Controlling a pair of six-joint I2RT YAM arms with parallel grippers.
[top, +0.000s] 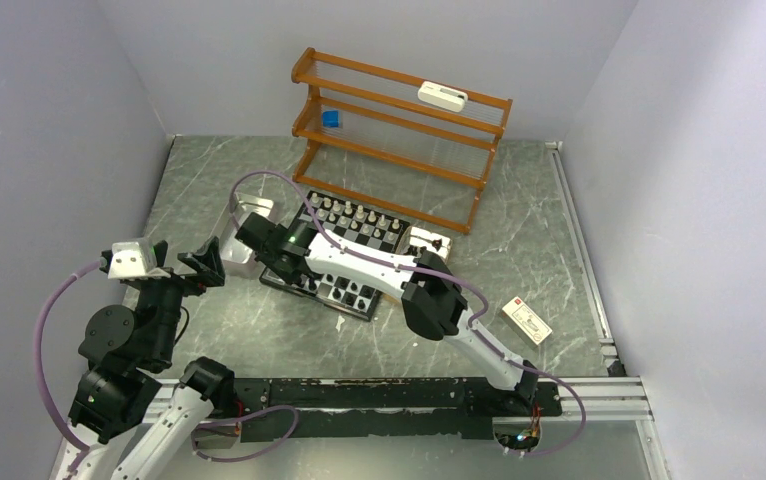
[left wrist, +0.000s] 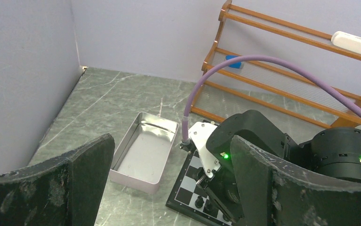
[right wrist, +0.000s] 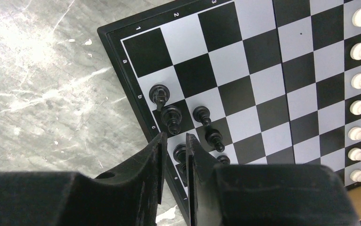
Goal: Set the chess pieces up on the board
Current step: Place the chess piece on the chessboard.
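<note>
The board (top: 387,247) lies mid-table; in the right wrist view (right wrist: 258,80) its near-left corner shows. White chess pieces (top: 359,215) stand in rows along its far side and also show at the right wrist view's right edge (right wrist: 360,80). Several black pieces (right wrist: 171,117) stand by the near rim. My right gripper (top: 281,265) hovers over that rim (right wrist: 174,141), jaws a narrow gap apart; one black piece (right wrist: 180,153) shows through the gap, held by neither finger. My left gripper (top: 174,265) is wide open and empty (left wrist: 173,141), left of the board.
A shiny metal tray (top: 231,250) sits left of the board, empty inside in the left wrist view (left wrist: 143,150). A wooden rack (top: 399,140) with a white object (top: 442,97) and a blue one (top: 331,119) stands behind. A tan box (top: 526,320) lies right.
</note>
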